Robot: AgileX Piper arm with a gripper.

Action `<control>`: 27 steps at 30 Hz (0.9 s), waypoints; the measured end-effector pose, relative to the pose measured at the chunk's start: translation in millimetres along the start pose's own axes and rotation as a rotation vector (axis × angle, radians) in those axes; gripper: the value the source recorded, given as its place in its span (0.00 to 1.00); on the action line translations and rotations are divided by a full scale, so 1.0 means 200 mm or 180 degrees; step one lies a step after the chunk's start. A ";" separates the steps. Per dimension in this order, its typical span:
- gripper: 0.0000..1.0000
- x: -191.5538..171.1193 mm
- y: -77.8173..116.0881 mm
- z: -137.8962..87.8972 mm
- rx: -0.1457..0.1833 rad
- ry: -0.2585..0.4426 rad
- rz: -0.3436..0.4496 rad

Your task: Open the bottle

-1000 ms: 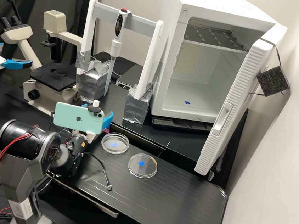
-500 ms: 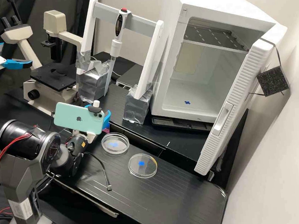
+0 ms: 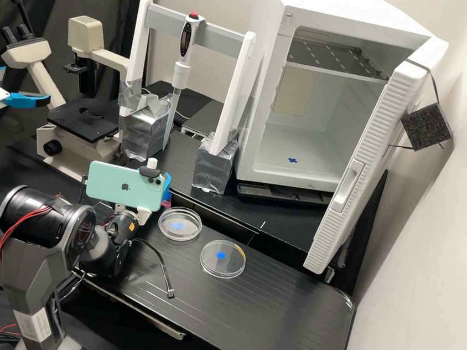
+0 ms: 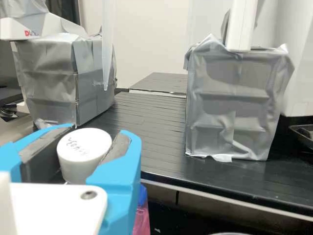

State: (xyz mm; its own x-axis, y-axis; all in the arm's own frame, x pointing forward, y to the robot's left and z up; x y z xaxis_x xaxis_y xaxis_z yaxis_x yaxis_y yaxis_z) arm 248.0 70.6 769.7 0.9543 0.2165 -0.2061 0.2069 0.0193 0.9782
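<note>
The white gripper (image 3: 144, 213) is keeping its bright blue fingers (image 3: 167, 182) closed, clamping the white cylindrical bottle cap (image 4: 83, 149). A blue-topped pink bottle (image 4: 142, 218) is sitting near them; two silver-taped blocks (image 4: 49, 78) (image 4: 230, 107) are leaving black worktop (image 4: 151, 129) open between.

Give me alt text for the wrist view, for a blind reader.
A white cap with handwriting sits within the gripper. Near it is a pink container with blue top. Beyond, two silver-wrapped blocks stand on the black bench.
</note>
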 end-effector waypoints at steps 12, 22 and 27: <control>0.00 0.00 0.00 0.00 -0.0001 0.0005 0.0005; 0.00 -0.01 0.03 -0.03 -0.0009 0.0075 0.0075; 0.00 -0.04 0.06 -0.08 0.0000 0.0181 0.0163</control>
State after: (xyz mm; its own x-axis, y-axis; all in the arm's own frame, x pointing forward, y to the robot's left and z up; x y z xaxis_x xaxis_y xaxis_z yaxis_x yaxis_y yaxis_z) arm 239.7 84.1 783.4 0.9498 0.2723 -0.1539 0.1580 0.0069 0.9874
